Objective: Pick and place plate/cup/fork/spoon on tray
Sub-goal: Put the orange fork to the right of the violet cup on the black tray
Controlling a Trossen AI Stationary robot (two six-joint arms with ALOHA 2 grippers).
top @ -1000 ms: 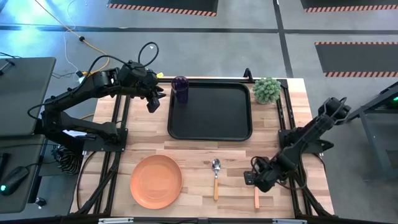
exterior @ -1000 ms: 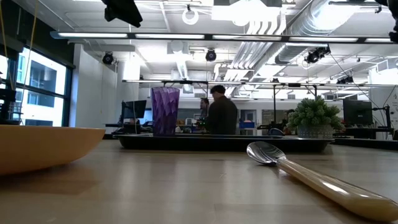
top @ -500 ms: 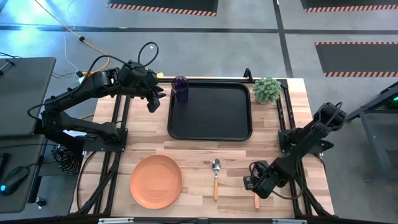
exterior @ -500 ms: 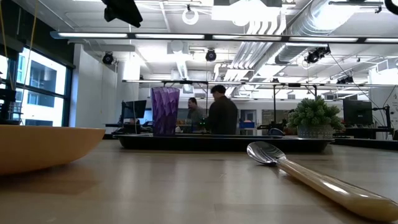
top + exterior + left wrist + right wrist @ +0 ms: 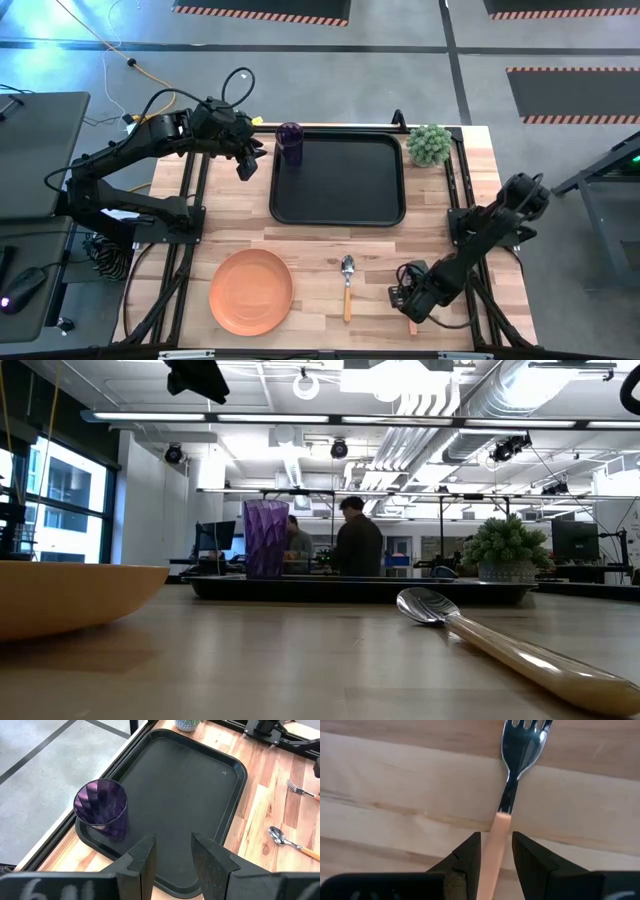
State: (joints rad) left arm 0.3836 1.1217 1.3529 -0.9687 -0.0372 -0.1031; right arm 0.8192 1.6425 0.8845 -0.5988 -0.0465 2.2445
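fork (image 5: 509, 795) handle lies between fingers of right pincer (image 5: 495, 851), parted, not clamped | right arm bent low over desk (image 5: 300, 245) | left pincer (image 5: 172, 855) parted, high up just left of tray (image 5: 190, 795)

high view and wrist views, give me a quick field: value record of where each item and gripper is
cup: upright in the tray's far left corner
plate: on table, near the front
spoon: on table, right of plate
fork: on table, handle between right gripper's fingers
right gripper: open, straddling fork handle
left gripper: open, high up just left of tray
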